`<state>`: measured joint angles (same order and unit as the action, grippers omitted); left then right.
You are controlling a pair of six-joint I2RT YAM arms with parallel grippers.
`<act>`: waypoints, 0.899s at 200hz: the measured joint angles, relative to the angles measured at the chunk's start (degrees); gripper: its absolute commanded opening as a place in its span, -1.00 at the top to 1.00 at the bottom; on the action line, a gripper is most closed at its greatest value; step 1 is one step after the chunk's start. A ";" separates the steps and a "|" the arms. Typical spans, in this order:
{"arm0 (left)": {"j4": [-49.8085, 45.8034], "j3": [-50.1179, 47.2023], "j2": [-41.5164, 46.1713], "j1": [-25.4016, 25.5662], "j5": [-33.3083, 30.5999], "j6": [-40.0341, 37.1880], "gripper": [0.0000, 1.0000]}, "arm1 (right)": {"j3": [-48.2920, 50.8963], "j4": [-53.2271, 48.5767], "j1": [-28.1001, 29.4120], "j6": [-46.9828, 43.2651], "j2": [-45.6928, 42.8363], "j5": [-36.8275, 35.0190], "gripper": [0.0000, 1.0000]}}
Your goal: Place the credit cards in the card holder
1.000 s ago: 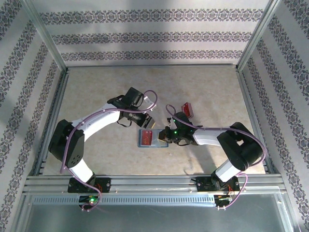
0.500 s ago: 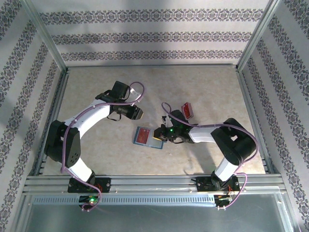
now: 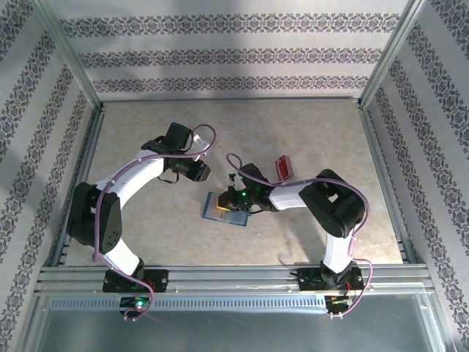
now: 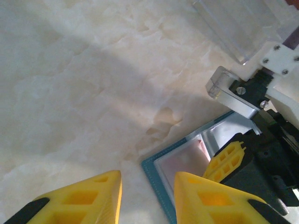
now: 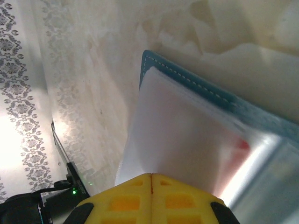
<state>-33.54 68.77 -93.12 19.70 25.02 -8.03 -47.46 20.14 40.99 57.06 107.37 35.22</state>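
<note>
Left fingers [image 4: 79, 200] apart, empty | right fingers [image 5: 182, 198] pressed together at card holder [image 3: 218, 208] | holder open flat, long axis left-right

You're looking into a robotics lab test cell: wallpaper-patterned panels [image 3: 234, 55] held in aluminium posts [image 3: 71, 57] box in a marble-look bench [image 3: 146, 242]. An extruded metal rail [image 3: 234, 277] along its near edge carries the left arm [image 3: 135, 176] and the right arm [image 3: 337, 213].
</note>
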 measured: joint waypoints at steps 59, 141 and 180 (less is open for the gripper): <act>-1.27 -0.48 -0.02 0.00 -0.26 -2.54 0.56 | -4.59 -8.41 0.52 -3.28 1.18 -2.84 0.87; -0.33 -0.59 0.90 0.00 0.22 -2.03 0.56 | -6.97 -26.69 -2.47 -12.52 -15.76 -10.21 0.31; 0.52 1.05 1.64 0.13 0.20 -2.03 0.56 | -8.70 -36.06 -6.08 -18.32 -25.11 -15.76 0.03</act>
<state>-33.01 69.82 -91.48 19.84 25.21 -10.07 -56.16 -15.92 34.92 38.74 82.26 19.46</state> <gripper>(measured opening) 0.221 0.448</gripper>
